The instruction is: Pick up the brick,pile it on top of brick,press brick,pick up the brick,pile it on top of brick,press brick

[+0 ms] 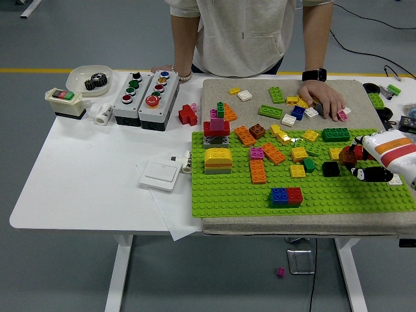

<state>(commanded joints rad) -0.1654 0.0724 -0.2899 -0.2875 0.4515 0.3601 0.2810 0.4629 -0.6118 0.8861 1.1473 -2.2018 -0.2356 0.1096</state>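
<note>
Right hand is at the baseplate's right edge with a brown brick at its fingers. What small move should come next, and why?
Probably lift the right hand slightly and carry the brown brick left toward the black brick, the nearest base to pile on. The hand appears closed on the brown brick, raised just off the green baseplate. The person's hand rests farther back, clear of that path.

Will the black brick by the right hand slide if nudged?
Probably not. The black brick sits on the studded green baseplate, so it may be clipped on and resist sideways pushes. It looks rigid, small and squat, so unlikely to tip or roll.
</note>
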